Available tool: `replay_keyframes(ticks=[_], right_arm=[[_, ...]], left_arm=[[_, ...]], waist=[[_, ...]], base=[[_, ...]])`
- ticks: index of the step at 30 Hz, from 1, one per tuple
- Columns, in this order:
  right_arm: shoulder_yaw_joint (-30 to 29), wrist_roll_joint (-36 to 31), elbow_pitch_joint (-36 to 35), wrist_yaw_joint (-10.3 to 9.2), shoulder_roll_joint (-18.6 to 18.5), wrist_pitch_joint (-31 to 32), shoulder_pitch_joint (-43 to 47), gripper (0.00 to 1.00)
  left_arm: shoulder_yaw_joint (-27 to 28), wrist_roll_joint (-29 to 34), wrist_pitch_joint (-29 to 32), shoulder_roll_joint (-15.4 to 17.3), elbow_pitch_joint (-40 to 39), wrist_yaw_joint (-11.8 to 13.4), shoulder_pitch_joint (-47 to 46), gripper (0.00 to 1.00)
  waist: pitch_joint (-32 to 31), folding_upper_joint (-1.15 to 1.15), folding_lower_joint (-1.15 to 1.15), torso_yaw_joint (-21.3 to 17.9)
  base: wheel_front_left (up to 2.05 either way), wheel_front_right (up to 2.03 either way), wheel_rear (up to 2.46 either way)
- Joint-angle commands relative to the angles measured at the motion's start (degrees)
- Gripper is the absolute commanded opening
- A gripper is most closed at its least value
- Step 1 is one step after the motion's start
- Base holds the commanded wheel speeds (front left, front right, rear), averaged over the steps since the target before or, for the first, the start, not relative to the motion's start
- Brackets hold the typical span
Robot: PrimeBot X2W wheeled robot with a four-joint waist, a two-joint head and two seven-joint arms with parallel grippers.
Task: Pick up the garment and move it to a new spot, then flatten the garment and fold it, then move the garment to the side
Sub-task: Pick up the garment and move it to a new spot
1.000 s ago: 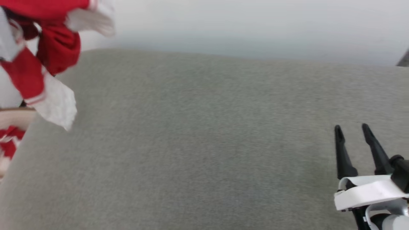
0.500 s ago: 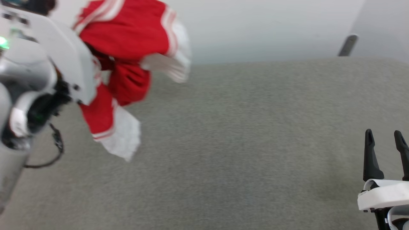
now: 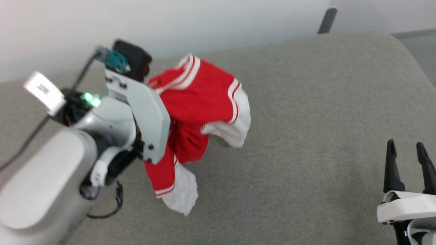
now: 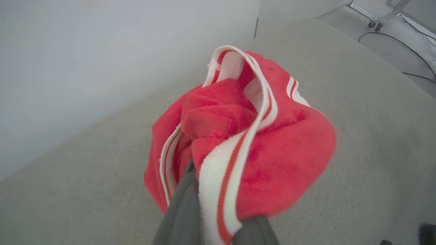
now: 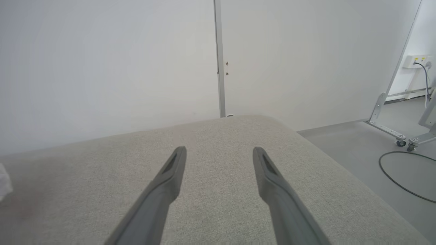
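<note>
Looks like the left arm (image 3: 51, 177) has swung the garment (image 3: 201, 98) in from the far left toward the middle of the grey cushion (image 3: 306, 136) (camera's turned too, mind). The left gripper (image 4: 218, 211) is clamped on its bunched striped trim, so it hangs over the cushion. The right gripper (image 3: 405, 146) sits spread wide and empty at lower right.

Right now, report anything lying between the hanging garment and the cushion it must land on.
Nothing visible does: the garment hangs from the left tool, and the grey cushion beneath and beside it is bare.
</note>
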Motion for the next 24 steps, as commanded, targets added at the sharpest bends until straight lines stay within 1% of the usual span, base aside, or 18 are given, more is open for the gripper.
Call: replay_keyframes(ticks=[1,8,17,20,24], right_arm=[[0.36,0.37,0.84,0.00,0.21,-0.72,-0.68,1.00],[1.33,1.30,2.80,0.00,0.32,-2.09,-1.36,1.00],[2.50,2.12,4.88,0.00,0.32,-3.00,-2.56,1.00],[2.69,2.20,5.25,0.00,0.33,-3.06,-2.47,1.00],[3.18,2.27,5.87,0.00,0.33,-3.17,-2.64,1.00]], left_arm=[[-0.51,0.11,-1.09,-0.58,1.30,-0.13,1.68,0.00],[-2.87,-0.31,-5.11,-3.11,8.22,-1.08,6.65,0.00],[-5.85,-0.44,-9.36,-7.14,18.95,-4.07,9.13,0.00],[-6.47,-0.65,-9.73,-8.11,21.25,-4.46,9.44,0.00],[-7.11,-1.18,-11.16,-9.84,25.74,-6.04,9.55,0.00]], waist=[[2.00,0.00,0.00,-2.01],[3.31,0.00,0.00,-3.09],[3.50,0.00,0.00,-3.31],[3.24,0.00,0.00,-3.27],[2.64,0.00,0.00,-3.09]], base=[[0.00,0.00,0.00],[0.00,0.00,0.00],[0.00,0.00,0.00],[0.00,0.00,0.00],[0.00,0.00,0.00]])
